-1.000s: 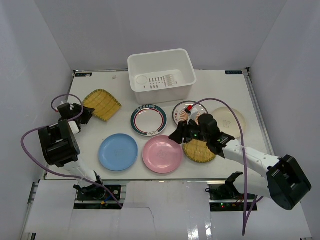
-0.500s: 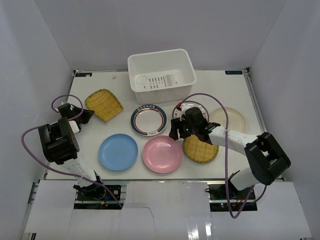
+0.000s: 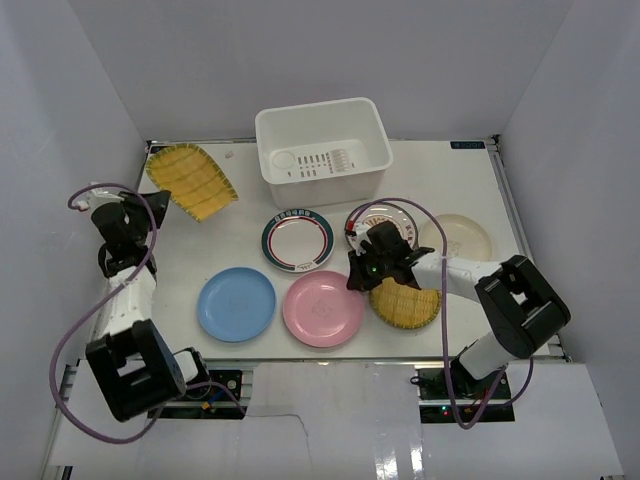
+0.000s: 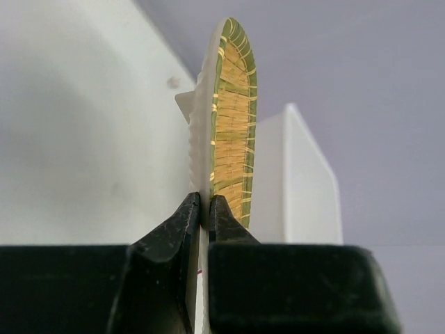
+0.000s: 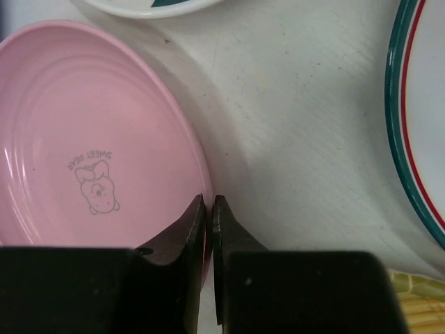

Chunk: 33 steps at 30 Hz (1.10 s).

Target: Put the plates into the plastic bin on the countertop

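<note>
My left gripper [image 3: 152,196] is shut on the rim of a yellow woven plate [image 3: 191,180] and holds it tilted above the countertop [image 3: 450,180], left of the white plastic bin [image 3: 322,150]. In the left wrist view that plate [image 4: 233,118] stands edge-on between the shut fingers, left gripper [image 4: 205,205], with the bin [image 4: 299,181] behind. My right gripper [image 3: 354,281] is shut on the right rim of the pink plate [image 3: 322,308]; in the right wrist view the right gripper [image 5: 208,203] pinches the pink plate [image 5: 83,153]. The bin holds no plate.
A light blue plate [image 3: 236,304], a white plate with a green-red rim [image 3: 297,239], a sunburst plate [image 3: 385,218] partly under my right arm, a cream plate [image 3: 465,238] and a second yellow woven plate [image 3: 405,303] lie on the countertop. White walls enclose three sides.
The left gripper closed on the yellow plate and lifted it up and back off the countertop. The right gripper moved down to the pink plate's rim and shut on it.
</note>
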Each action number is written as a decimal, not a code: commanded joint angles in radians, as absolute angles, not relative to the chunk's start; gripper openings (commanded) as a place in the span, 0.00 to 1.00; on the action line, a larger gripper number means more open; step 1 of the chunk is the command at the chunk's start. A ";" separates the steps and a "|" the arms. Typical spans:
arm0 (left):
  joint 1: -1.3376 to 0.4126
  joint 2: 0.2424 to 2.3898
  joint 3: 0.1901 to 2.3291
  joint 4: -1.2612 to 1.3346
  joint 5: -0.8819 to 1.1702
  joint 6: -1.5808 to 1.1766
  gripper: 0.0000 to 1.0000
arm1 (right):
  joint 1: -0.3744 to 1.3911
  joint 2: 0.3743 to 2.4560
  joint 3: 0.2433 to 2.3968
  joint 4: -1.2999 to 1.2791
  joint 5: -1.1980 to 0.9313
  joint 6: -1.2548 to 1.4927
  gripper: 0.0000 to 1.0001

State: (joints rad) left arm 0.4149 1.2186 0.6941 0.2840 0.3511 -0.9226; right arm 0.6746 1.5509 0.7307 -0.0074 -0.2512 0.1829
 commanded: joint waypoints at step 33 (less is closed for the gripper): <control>-0.201 2.358 2.157 0.018 0.377 -0.841 0.00 | 0.678 0.952 0.909 -0.080 -0.058 0.293 0.08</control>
State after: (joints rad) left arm -0.1986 2.3920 2.0911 -0.0078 0.3534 -0.8173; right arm 0.6872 0.9424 0.7879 -0.1505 -0.1535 0.2592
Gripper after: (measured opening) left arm 0.159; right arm 0.095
